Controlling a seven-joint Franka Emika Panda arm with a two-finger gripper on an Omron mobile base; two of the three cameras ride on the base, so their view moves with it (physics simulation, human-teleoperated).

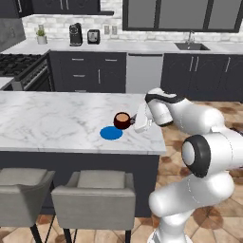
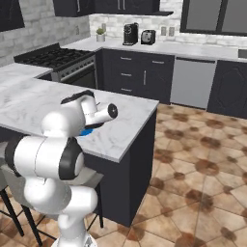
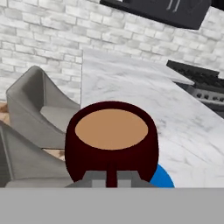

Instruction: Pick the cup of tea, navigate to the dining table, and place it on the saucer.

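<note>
The cup of tea is dark red-brown with tan liquid, upright, just past the far right edge of the blue saucer. My gripper comes in from the right and is shut on the cup's handle. In the hand view the cup sits right in front of my gripper, the fingertips clamping the thin handle, and the saucer peeks out low to its right. Both lie over the dining table, near its right end. The frames do not show whether the cup touches the top. A sliver of the saucer shows under my arm.
Two grey stools stand at the table's near side. The table's right edge is close to the gripper. Behind are the stove, a coffee machine, a toaster and the sink.
</note>
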